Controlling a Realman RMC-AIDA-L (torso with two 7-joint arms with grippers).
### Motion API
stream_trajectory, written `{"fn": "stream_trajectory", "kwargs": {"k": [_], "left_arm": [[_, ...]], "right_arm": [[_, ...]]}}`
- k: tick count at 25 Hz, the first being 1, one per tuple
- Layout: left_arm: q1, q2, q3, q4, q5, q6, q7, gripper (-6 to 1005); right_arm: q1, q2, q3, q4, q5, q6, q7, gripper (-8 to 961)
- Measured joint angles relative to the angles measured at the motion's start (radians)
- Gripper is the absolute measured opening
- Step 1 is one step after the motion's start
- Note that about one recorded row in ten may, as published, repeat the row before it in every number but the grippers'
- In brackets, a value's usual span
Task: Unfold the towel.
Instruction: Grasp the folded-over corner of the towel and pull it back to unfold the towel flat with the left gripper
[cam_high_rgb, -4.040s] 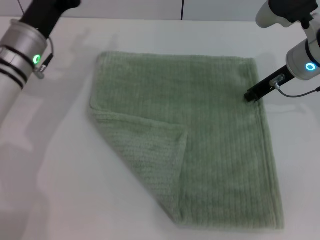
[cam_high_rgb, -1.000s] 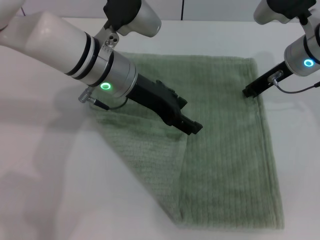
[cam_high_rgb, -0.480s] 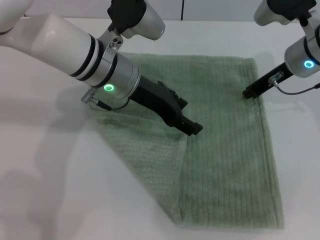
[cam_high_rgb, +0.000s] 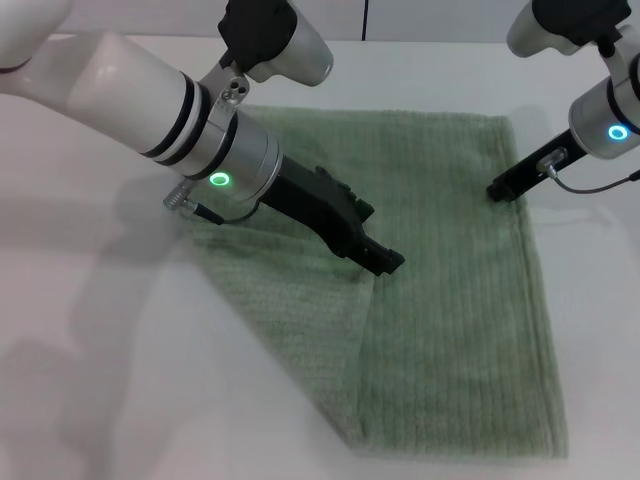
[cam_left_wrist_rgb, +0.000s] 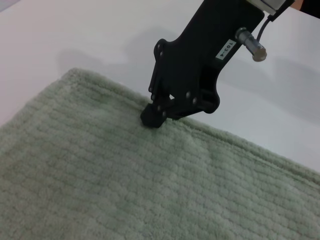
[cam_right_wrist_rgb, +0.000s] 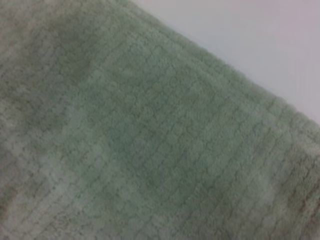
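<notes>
The sage-green towel (cam_high_rgb: 455, 300) lies flat on the white table, with its near left corner folded over into a triangular flap (cam_high_rgb: 290, 300). My left gripper (cam_high_rgb: 388, 262) is down at the tip of that flap, near the towel's middle. My right gripper (cam_high_rgb: 497, 190) is shut, and its tip presses on the towel's right edge near the far right corner. The left wrist view shows that right gripper (cam_left_wrist_rgb: 151, 120) resting just inside the towel's (cam_left_wrist_rgb: 100, 190) hem. The right wrist view is filled by the towel (cam_right_wrist_rgb: 150, 140) and a strip of table.
The white table (cam_high_rgb: 100, 330) extends bare to the left of the towel and in a strip to its right (cam_high_rgb: 600, 300). My bulky left forearm (cam_high_rgb: 150, 90) crosses above the towel's far left corner. A wall edge runs along the back.
Four seconds ago the left arm was off to the far left; it has since reached in over the towel. In the last second its tip has held still. The right gripper has stayed put.
</notes>
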Motion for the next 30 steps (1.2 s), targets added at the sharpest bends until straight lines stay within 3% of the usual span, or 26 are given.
{"fn": "stream_trajectory", "kwargs": {"k": [7,10,30], "left_arm": [[-0.001,-0.002,0.008,0.0,0.003,-0.009,-0.006,767],[-0.004,-0.003,0.058,-0.001,0.005,-0.04,-0.031,766],[-0.041,-0.005,0.157,-0.065,0.009,-0.126,-0.067,760]], "right_arm": [[0.003,0.0,0.0,0.003,-0.001,0.005,0.0,-2],[0.005,0.0,-0.001,0.005,-0.002,0.008,0.0,-2],[0.01,0.0,0.0,0.005,0.0,0.008,-0.001,-2]]}}
